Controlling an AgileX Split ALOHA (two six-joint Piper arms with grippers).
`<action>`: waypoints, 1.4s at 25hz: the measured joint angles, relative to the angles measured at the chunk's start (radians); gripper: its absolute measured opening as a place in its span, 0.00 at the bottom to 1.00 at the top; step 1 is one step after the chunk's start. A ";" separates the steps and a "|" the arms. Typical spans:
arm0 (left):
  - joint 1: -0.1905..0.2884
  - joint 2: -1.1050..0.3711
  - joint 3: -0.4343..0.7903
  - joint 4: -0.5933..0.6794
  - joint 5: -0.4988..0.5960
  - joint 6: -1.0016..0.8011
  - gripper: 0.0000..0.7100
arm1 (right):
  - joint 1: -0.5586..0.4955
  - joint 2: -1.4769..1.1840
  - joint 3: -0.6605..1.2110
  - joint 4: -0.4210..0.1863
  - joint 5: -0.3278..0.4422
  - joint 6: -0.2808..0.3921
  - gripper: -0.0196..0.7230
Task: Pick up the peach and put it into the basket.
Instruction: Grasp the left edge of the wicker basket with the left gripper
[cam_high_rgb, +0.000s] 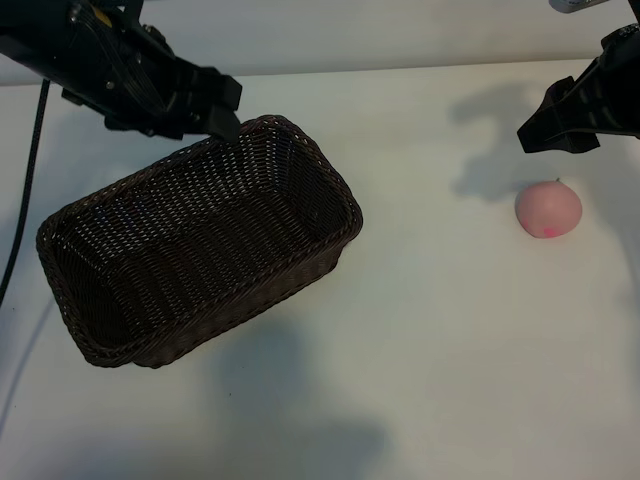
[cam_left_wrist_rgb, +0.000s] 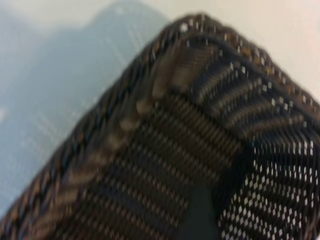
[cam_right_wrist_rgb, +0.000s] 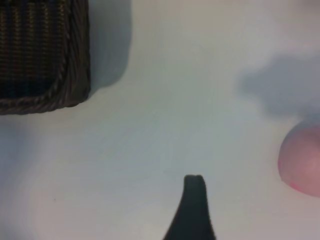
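White tabletop (cam_high_rgb: 430, 350) filled the whole scene, plain and smooth, crossed only by soft grey shadows of the arms. On it sat one basket (cam_high_rgb: 200, 245) and one peach (cam_high_rgb: 548, 209), well apart from each other.

That basket, dark brown wicker with a braided rim and rounded corners, lay at an angle toward the exterior view's left side, and nothing was inside it. At the right sat the peach, small, round and pale pink, with a darker pink spot low on its side and a tiny stem on top. It rested on the bare table, outside the basket.

Two black robot arms reached in from the left and right sides. One left gripper (cam_high_rgb: 222, 108) hovered just over the basket's far rim, its fingers spread and holding nothing. One right gripper (cam_high_rgb: 540, 130) hung near the peach, just above and beside it, fingers likewise spread, not touching the fruit. A black cable (cam_high_rgb: 28, 180) ran down the table's left edge.
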 joint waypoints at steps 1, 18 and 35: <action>0.000 0.000 0.000 0.013 0.014 -0.023 0.83 | 0.000 0.000 0.000 0.000 0.000 0.000 0.83; -0.001 -0.388 0.532 0.576 -0.056 -0.812 0.83 | 0.000 0.000 0.000 0.000 0.011 0.000 0.83; 0.075 -0.234 0.642 0.581 -0.217 -0.987 0.83 | 0.000 0.000 0.000 0.000 0.011 0.000 0.83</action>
